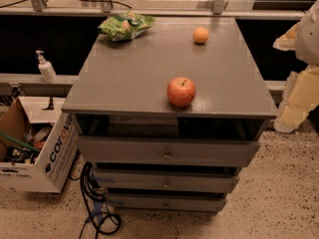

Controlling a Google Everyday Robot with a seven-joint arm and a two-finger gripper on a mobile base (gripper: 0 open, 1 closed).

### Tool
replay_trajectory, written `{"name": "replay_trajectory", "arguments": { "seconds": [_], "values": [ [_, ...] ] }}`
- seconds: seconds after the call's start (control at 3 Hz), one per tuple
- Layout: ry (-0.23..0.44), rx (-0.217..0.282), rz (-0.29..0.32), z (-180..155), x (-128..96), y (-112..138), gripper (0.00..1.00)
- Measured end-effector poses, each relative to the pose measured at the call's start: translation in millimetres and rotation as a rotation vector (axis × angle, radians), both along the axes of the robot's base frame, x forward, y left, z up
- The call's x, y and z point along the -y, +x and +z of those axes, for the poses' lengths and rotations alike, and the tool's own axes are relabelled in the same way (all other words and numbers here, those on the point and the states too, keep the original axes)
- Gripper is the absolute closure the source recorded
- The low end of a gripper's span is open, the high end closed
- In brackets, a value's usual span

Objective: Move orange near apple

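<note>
The orange [201,35] is small, round and plain, and sits near the far right of the grey cabinet top [129,78]. The apple [181,91] is larger and red-orange with a short dark stem. It stands near the front edge, slightly right of the middle. The two fruits are well apart, the orange behind the apple. My gripper is partly in view. Only a pale bulky shape [310,31] shows at the right edge, and it is part of my arm.
A green snack bag [125,25] lies at the far left of the cabinet top. Drawers [167,153] are below. A cardboard box [35,148] and cables [97,208] are on the floor at left, with a soap dispenser [46,67] on a ledge. My gripper's yellowish fingers are at right.
</note>
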State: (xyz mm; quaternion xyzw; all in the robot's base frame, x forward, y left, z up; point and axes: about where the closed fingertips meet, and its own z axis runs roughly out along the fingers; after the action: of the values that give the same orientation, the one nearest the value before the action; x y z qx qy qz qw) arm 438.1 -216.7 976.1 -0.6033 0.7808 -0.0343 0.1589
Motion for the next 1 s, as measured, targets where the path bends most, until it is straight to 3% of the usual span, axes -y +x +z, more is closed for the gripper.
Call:
{"name": "replay_trajectory", "arguments": {
  "seconds": [0.33,0.67,1.0],
  "values": [
    [0.001,0.002,0.000,0.4,-0.2,0.0,0.00],
    [0.044,0.032,0.009,-9.9,-0.3,12.8,0.00],
    [0.104,0.092,0.000,-26.8,0.7,52.3,0.00]
  ]
}}
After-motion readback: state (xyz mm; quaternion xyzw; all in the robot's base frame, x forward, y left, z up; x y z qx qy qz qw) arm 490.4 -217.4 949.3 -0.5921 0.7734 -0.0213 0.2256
